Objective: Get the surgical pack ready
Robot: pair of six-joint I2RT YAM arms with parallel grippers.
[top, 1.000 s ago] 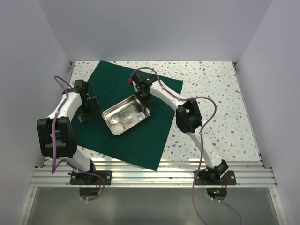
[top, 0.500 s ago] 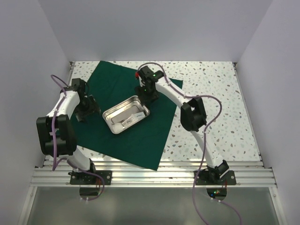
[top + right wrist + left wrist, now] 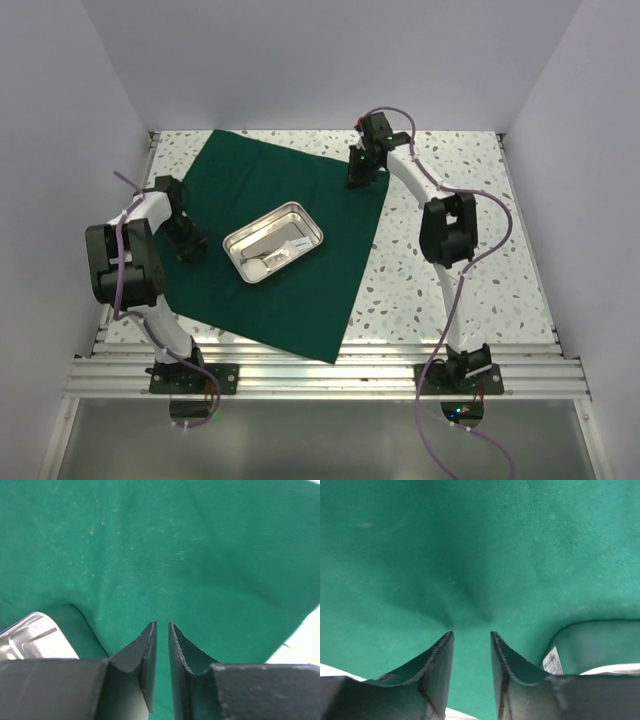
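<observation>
The dark green cloth (image 3: 280,180) lies flat on the table. The steel tray (image 3: 260,221) sits on its middle, holding thin metal instruments (image 3: 262,258) and a small white pad (image 3: 297,245). My left gripper (image 3: 192,250) is low over the cloth's left part, left of the tray. In the left wrist view (image 3: 471,633) its jaws stand a little apart, with only cloth (image 3: 470,555) below. My right gripper (image 3: 355,180) is over the cloth's far right corner. In the right wrist view (image 3: 161,624) its jaws are a thin slit apart, holding nothing.
The speckled table (image 3: 470,220) is bare to the right of the cloth. White walls close in the back and both sides. The tray's shiny wall (image 3: 600,640) with a white sticker shows right of my left gripper. A tray corner (image 3: 30,635) shows in the right wrist view.
My right gripper left the tray's far edge and moved back and right to the cloth's far right corner. My left gripper shifted slightly on the cloth's left side.
</observation>
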